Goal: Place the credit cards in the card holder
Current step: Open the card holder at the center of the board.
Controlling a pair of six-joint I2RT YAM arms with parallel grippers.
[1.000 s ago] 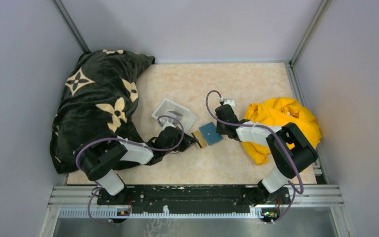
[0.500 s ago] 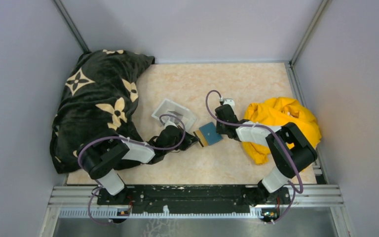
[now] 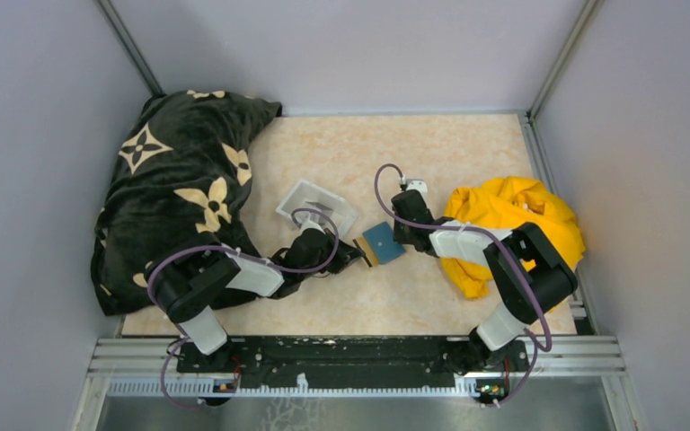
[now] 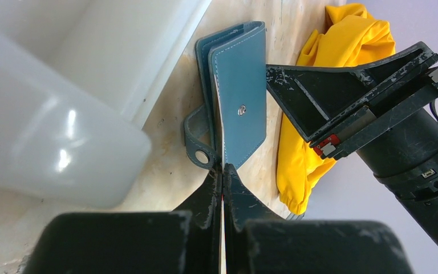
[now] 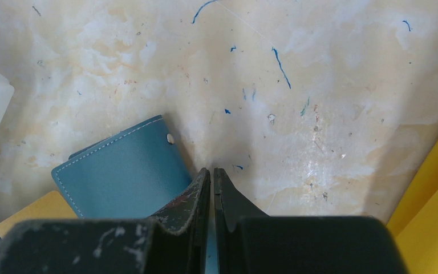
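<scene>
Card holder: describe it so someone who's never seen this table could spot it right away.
On the marble-patterned table, look midway between the black blanket and the yellow cloth. The card holder is the small teal square wallet with a yellow-tan card at its left edge, unlike the white tray beside it.

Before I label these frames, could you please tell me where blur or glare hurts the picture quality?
Left wrist: the white tray is blurred with glare spots, card holder sharp. Right wrist: tabletop crisp, fingers softer. Top: even light, no glare.
</scene>
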